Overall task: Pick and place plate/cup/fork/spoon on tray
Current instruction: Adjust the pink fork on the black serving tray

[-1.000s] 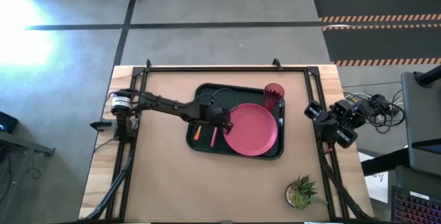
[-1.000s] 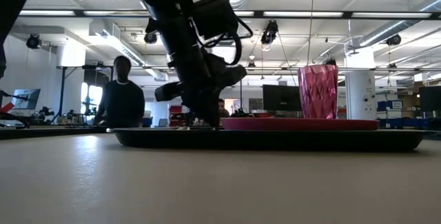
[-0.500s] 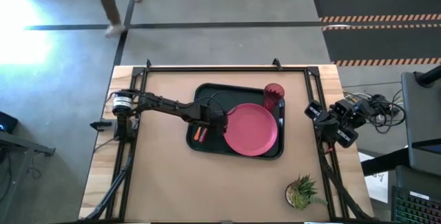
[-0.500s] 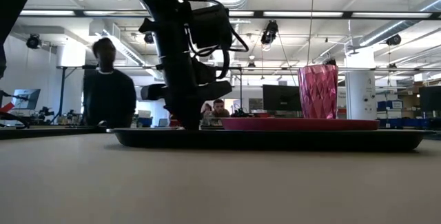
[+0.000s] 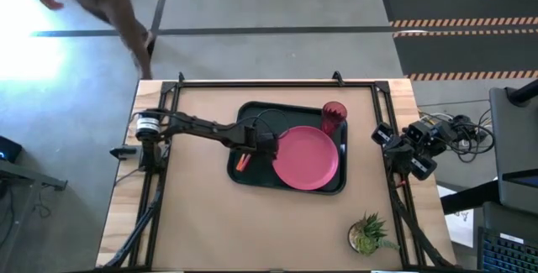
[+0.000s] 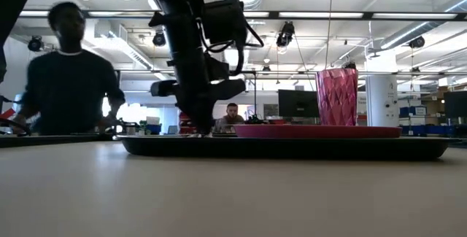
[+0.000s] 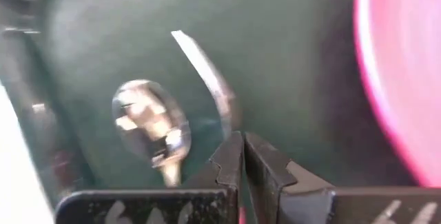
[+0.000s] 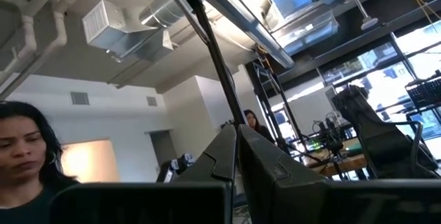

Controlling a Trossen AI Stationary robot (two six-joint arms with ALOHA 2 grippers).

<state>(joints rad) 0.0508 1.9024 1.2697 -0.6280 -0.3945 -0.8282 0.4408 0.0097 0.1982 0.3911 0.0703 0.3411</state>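
The dark tray [image 5: 252, 110] lies mid-table with the pink-red plate [image 5: 307, 157] on its right part and the dark-red cup [image 5: 334, 115] upright at its far right corner. The orange-handled spoon [image 5: 242, 163] lies flat on the tray's left part; its bowl shows in the left wrist view [image 7: 148, 124]. The fork [image 7: 205, 69] lies beside the spoon, tines toward the far edge. My left gripper [image 5: 255, 145] points down at the tray, shut, at the fork's neck. My right gripper [image 8: 236, 138] is shut and empty, parked at the table's right edge [image 5: 395, 143]. My left gripper [image 7: 242, 145] comes from above, pointing down, its shut fingers at the fork's neck [image 7: 227, 117], where the metal runs in under the fingertips. A pink sliver of the handle [image 7: 242, 214] shows between the fingers. The fork lies on its edge on the tray floor, along the spoon.
A small potted plant [image 5: 367, 235] stands at the table's near right corner. A person [image 6: 66, 76] walks behind the table's far left side. Bare brown tabletop lies to the left of and in front of the tray.
My left gripper has moved over the tray toward the table's left edge, away from the plate's rim. The fork's handle, which lay by the plate's edge, now sits close beside the spoon. A person has walked past beyond the far edge.
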